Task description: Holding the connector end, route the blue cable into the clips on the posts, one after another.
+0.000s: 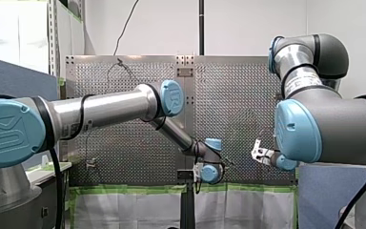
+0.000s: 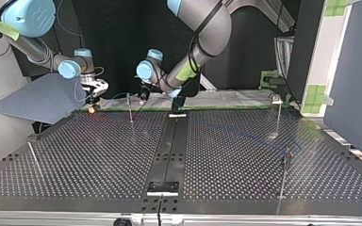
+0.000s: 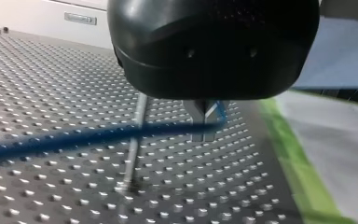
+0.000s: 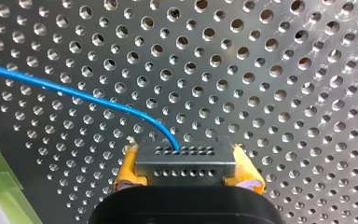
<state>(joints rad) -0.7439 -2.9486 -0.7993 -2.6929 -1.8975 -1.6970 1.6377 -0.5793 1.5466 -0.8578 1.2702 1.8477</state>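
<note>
My right claw [image 4: 185, 163] is clamped on the metal connector [image 4: 185, 154], with its 2 yellow pads [image 4: 127, 170] pressed to the block's sides over the perforated worktop [image 4: 284, 70]. The blue cable [image 4: 88, 99] leaves the connector's face and runs off sideways. My left claw [image 3: 207, 122] is narrow, its 2 metal fingers [image 3: 196, 116] pinched on the cable, which crosses a thin post [image 3: 134, 144] just beside them. In the top view, both claws sit near the worktop's far edge.

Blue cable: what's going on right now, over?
My right gripper shut on connector. My left gripper pinching blue cable beside a post. Nothing blocking seen.
</note>
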